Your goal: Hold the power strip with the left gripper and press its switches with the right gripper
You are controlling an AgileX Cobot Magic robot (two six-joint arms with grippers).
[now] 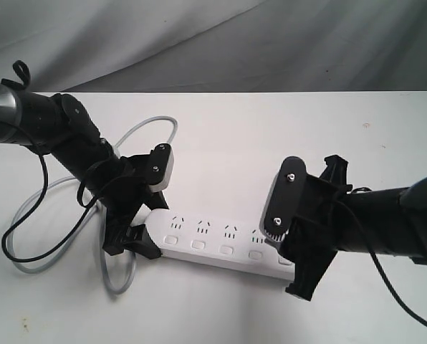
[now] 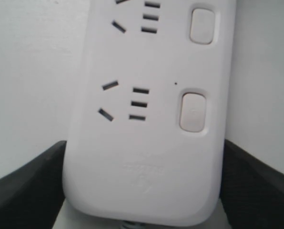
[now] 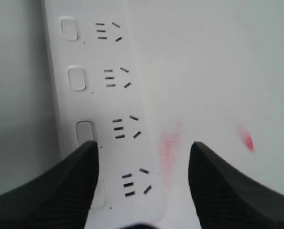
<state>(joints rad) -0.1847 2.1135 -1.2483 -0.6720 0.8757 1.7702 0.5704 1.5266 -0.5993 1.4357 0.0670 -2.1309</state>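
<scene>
White matte tabletop [image 1: 271, 122] carries the power strip [image 1: 221, 247], lying flat with its smooth, rounded plastic face up. Left gripper [image 1: 138, 228] clamps the strip's cord end across its width, evidently to steady it. Right gripper [image 3: 142, 191] hangs over the strip's opposite end, fingers spread, with one finger over the switches [image 1: 199, 244], judged ready for pressing.

A robotics lab test bench: a plain white tabletop [image 1: 285, 122] backed by draped grey cloth [image 1: 199, 43] across the top of the frame, a black left arm [image 1: 63, 125] and right arm [image 1: 385, 222] reaching in from either side over a power strip [image 1: 213, 240]
</scene>
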